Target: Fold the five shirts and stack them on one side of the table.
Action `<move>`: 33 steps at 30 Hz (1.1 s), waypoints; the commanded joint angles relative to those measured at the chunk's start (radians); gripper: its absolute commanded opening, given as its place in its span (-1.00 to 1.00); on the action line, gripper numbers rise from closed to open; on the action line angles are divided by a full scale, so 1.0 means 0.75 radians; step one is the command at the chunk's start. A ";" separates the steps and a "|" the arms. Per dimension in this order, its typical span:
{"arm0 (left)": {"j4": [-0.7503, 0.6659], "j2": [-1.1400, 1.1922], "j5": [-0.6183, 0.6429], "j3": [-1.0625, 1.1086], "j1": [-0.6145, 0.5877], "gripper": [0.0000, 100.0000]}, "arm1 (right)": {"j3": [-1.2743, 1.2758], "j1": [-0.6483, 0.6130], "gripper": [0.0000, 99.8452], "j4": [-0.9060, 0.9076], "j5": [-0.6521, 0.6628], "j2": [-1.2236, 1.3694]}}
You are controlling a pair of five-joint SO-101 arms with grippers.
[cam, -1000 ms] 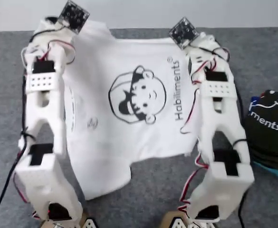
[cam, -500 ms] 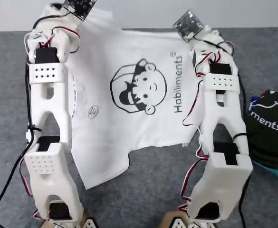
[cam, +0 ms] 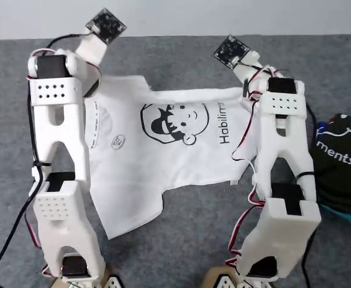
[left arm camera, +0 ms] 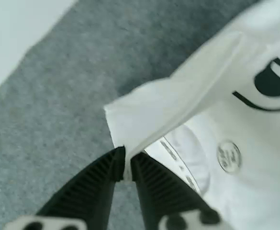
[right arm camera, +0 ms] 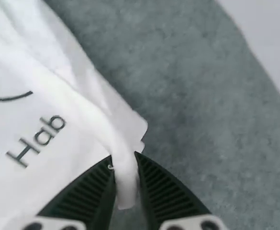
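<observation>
left hand (left arm camera: 127, 162) clenched on white shirt (cam: 163, 168) corner, right hand (right arm camera: 125, 167) clenched on opposite corner, far edge doubled over print, dark folded stack (cam: 342, 165) at right of table (cam: 175, 66)

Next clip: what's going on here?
Two arms are mid-fold on a white shirt spread on the grey table. The left gripper and right gripper each pinch a corner of its far edge, doubling it over the printed front. A pile of dark shirts sits beside the right arm.
</observation>
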 commanded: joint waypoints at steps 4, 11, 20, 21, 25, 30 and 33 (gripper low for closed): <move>0.106 -0.068 -0.055 -0.040 0.016 -0.99 | -0.088 0.026 -0.98 0.079 0.051 -0.095; 0.182 -0.092 -0.055 -0.038 0.018 -0.99 | -0.086 0.026 -0.98 0.244 0.053 -0.103; 0.182 -0.503 -0.143 0.566 0.055 -0.99 | -0.086 0.026 -0.98 0.502 0.053 -0.171; 0.182 -0.563 -0.143 0.676 0.065 -0.99 | -0.086 0.026 -0.98 0.529 0.053 -0.179; 0.182 -0.800 -0.147 1.071 0.098 -0.99 | -0.086 0.026 -0.98 0.633 0.053 -0.197; 0.182 -1.045 -0.147 1.421 0.117 -0.99 | -0.078 0.026 -0.98 0.705 0.051 -0.189; 0.182 -1.170 -0.149 1.584 0.119 -0.99 | -0.020 0.021 -0.98 0.713 0.080 -0.189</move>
